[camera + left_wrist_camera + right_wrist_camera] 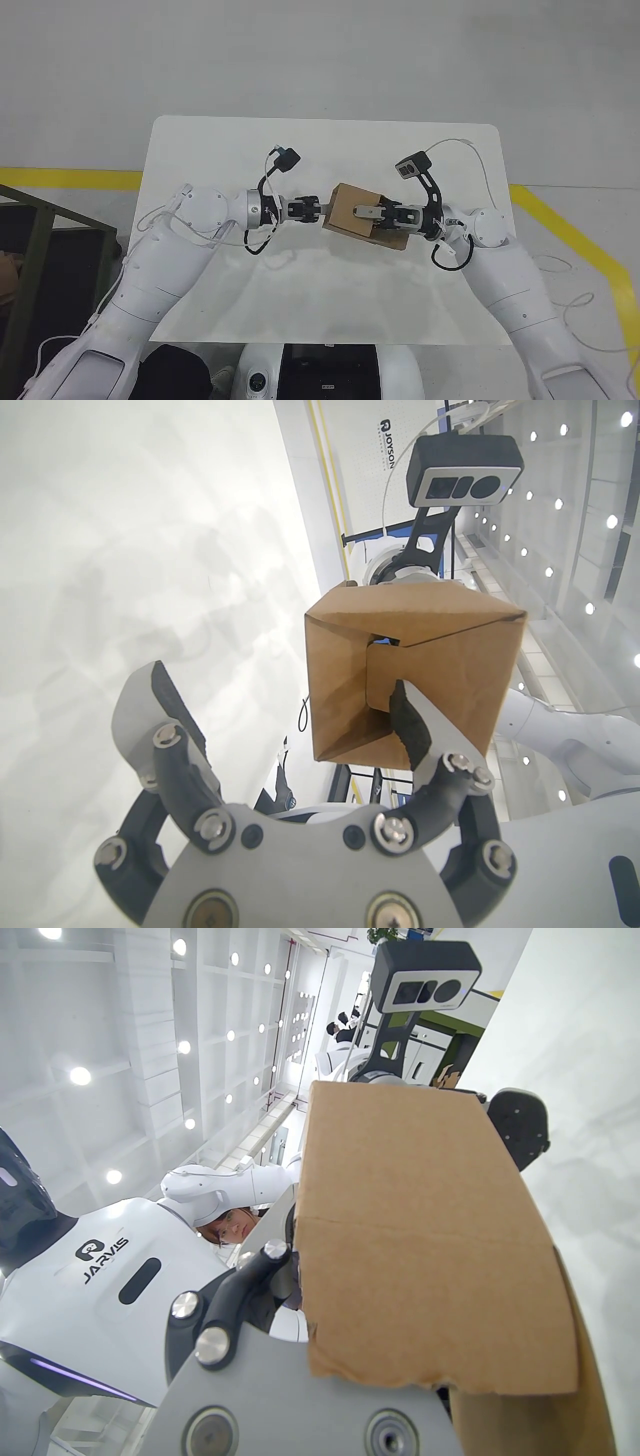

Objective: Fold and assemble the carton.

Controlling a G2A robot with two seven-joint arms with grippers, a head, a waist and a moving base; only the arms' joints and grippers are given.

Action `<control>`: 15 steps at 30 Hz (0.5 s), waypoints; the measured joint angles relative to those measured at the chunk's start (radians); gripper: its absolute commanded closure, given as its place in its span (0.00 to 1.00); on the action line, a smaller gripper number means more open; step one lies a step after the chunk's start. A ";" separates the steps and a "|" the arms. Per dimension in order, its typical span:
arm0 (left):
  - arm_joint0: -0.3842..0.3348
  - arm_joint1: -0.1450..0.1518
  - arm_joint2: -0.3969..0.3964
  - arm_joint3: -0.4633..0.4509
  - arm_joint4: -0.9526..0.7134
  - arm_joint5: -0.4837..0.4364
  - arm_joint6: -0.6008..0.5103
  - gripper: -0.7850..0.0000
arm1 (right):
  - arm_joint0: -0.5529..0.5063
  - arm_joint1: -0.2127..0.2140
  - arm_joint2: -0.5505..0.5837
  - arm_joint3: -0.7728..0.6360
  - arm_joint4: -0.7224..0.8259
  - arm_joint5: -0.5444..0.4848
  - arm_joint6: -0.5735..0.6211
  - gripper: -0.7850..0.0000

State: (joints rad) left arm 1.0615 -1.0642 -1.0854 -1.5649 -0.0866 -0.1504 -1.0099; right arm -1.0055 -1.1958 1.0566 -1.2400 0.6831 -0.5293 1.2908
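Left gripper (280, 677), jaws spread wide, presses one fingertip (407, 720) into the part-folded end of the carton (450, 660), its other finger clear of the cardboard. The right gripper (368, 212) clamps the opposite end, one finger lying along the top wall. The brown carton hangs tilted between the two arms, over the middle of the white table (300, 300).
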 measured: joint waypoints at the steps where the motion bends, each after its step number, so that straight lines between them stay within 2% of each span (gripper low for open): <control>1: -0.001 0.000 0.001 0.000 -0.001 -0.001 0.001 0.00 | 0.000 0.000 0.000 0.000 0.000 0.000 0.000 1.00; 15: -0.016 -0.005 0.019 0.021 0.013 -0.003 0.025 0.00 | -0.001 0.000 0.005 -0.003 -0.004 0.002 0.002 1.00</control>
State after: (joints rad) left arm 1.0452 -1.0688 -1.0666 -1.5436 -0.0739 -0.1538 -0.9846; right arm -1.0067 -1.1962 1.0620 -1.2432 0.6790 -0.5272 1.2928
